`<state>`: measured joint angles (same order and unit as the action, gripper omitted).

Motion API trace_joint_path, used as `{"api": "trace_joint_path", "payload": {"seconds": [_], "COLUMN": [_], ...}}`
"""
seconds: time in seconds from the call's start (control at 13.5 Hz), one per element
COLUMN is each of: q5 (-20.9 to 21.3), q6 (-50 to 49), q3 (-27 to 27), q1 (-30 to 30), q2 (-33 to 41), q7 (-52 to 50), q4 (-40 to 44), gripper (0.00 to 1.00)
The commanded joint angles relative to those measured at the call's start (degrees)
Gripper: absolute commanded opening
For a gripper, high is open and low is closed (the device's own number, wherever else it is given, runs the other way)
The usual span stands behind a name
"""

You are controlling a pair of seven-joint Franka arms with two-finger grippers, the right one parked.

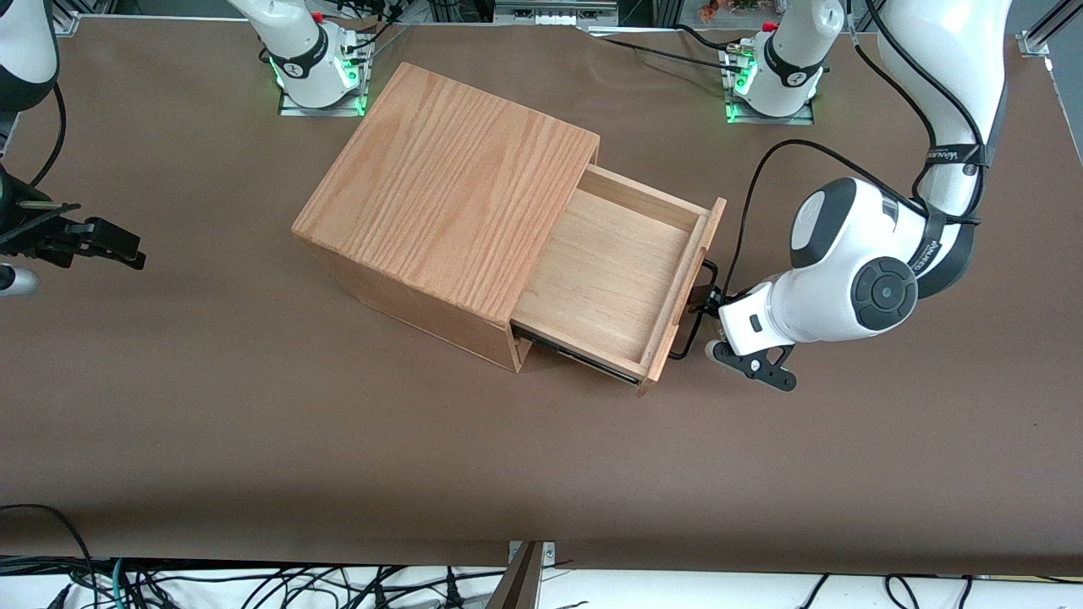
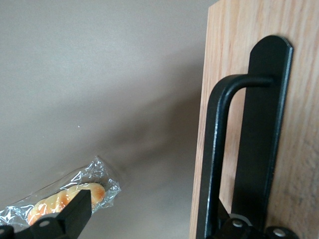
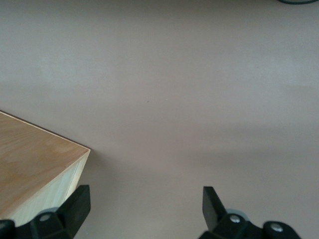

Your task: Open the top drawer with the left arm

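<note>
The top drawer (image 1: pixel 609 271) of the oak-grain cabinet (image 1: pixel 448 186) stands pulled well out, its light-wood inside bare. Its thin black wire handle (image 1: pixel 689 334) is on the drawer front (image 1: pixel 687 279), which faces the working arm's end of the table. My left arm (image 1: pixel 846 271) reaches down in front of the drawer, with its gripper (image 1: pixel 709 306) at the handle. In the left wrist view the gripper (image 2: pixel 149 211) is open. The handle bar (image 2: pixel 215 149) lies between its fingers, close against one of them, in front of the drawer front (image 2: pixel 299 74). The other finger (image 2: pixel 75 214) is well apart from the bar.
A plastic-wrapped bread roll (image 2: pixel 65 196) lies on the brown table in the left wrist view, close to the gripper's free finger; the front view does not show it. The cabinet's corner (image 3: pixel 40 169) shows in the right wrist view. The arm bases (image 1: pixel 774 68) stand farthest from the front camera.
</note>
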<state>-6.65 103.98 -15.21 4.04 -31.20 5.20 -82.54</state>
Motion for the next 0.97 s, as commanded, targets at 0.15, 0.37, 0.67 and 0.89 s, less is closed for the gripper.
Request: {"api": "trace_joint_path", "payload": {"seconds": [0.15,0.37,0.67,0.89], "q5": [-6.97,-7.24,-6.45,-1.38], "q6": [-3.7,-6.23,-12.04,-14.76], "q3": [-0.26,-0.26,0.35,0.88], "q1": [-2.19,-2.63,-4.83,-6.66], "q2": [1.49,3.33,11.05,15.02], "q7": [0.33,0.33,0.95,0.86], "q4": [1.24,1.77,1.77,1.77], "gripper": [1.0,1.0,1.0,1.0]}}
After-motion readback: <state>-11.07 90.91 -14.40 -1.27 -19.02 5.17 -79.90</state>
